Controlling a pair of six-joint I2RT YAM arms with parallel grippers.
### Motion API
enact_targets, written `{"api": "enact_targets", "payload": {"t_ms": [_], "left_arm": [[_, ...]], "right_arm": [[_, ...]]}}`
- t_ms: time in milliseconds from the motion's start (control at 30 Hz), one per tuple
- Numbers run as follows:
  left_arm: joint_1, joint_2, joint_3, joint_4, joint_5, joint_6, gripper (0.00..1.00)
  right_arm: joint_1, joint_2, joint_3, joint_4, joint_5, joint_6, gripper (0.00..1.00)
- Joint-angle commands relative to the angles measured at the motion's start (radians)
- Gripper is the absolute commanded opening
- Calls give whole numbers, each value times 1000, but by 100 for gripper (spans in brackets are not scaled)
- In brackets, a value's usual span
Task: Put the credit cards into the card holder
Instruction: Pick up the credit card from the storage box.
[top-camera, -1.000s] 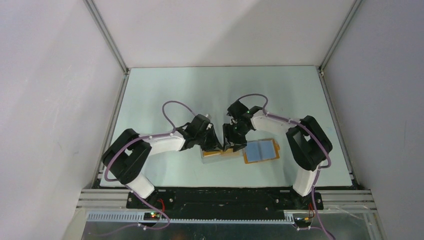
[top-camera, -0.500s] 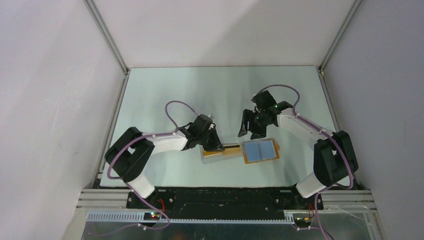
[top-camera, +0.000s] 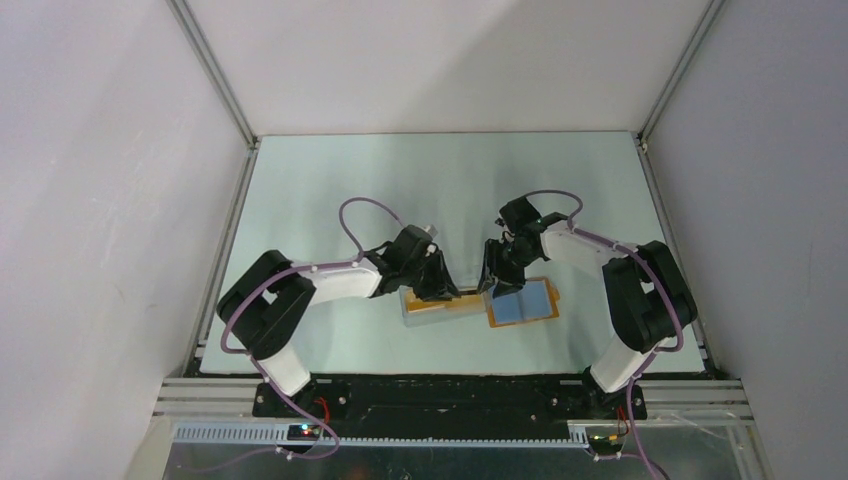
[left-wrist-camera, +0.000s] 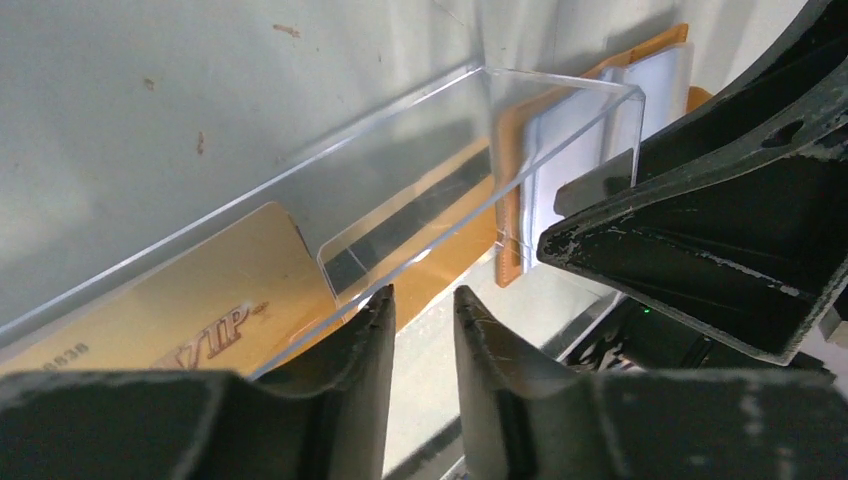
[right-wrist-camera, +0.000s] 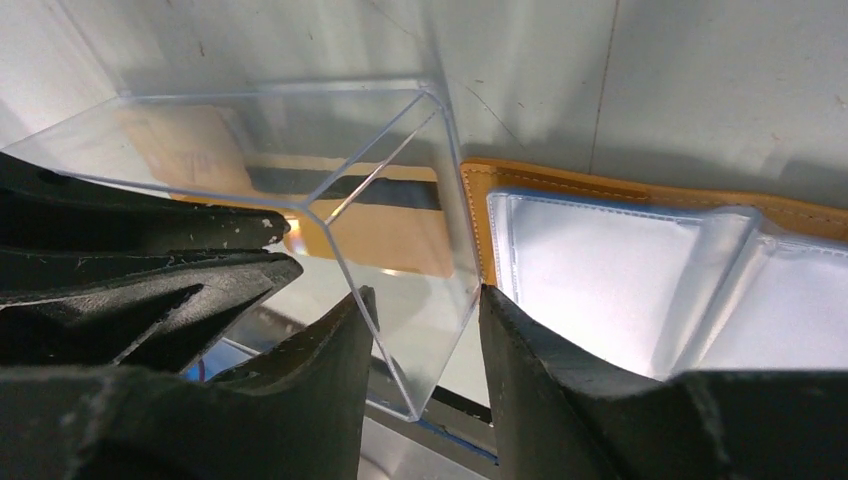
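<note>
Cards (left-wrist-camera: 200, 310) were lying flat inside the clear box (right-wrist-camera: 300, 110) near the middle of the table's (top-camera: 350, 190) near edge, with the open card holder (top-camera: 522, 303) right up against the box's right end. My left gripper (left-wrist-camera: 420, 300) sat at the box's near wall, gap narrow, nothing in it that I could see. The right gripper (right-wrist-camera: 425, 300) straddled the box's end wall, half spread; I couldn't tell if it was pinching.

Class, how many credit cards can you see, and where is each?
2. The VIP card lies in the clear box, at the end away from the card holder; the striped card lies at the nearer end. Others may be hidden beneath.
</note>
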Motion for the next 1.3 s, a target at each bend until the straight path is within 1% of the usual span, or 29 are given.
{"api": "enact_targets", "payload": {"t_ms": [0, 100, 133, 167, 200, 367, 467, 633, 700, 833, 1033, 1133, 1267], "left_arm": [[-8, -13, 29, -41, -60, 30, 38], [-17, -18, 46, -111, -134, 46, 44], [-19, -19, 49, -123, -155, 48, 45], [-21, -16, 52, -146, -166, 48, 46], [-21, -11, 54, -156, -182, 48, 46], [-26, 4, 71, -221, -241, 44, 48], [-43, 13, 117, -290, -313, 54, 49], [-64, 28, 171, -368, -369, 72, 53], [-70, 36, 185, -379, -376, 80, 55], [-83, 54, 214, -407, -378, 96, 56], [-84, 20, 217, -435, -358, 100, 60], [-85, 32, 218, -442, -320, 100, 59], [-86, 43, 213, -443, -306, 90, 57]], "right_arm": [[8, 6, -3, 26, -29, -6, 44], [9, 11, -3, 26, -31, -4, 35], [10, 11, -3, 26, -31, -3, 30], [9, 10, -3, 26, -30, -3, 29], [9, 11, -2, 26, -29, -3, 26], [12, 10, -3, 22, -22, -4, 18], [12, 10, -3, 21, -21, -4, 16], [13, 10, -3, 21, -19, -2, 15], [15, 10, -2, 21, -17, -2, 9], [19, 14, 0, 20, -18, -4, 4], [27, 16, 4, 17, -16, -5, 3], [27, 19, 7, 18, -20, -6, 3], [31, 22, 8, 19, -24, -5, 3]]}}
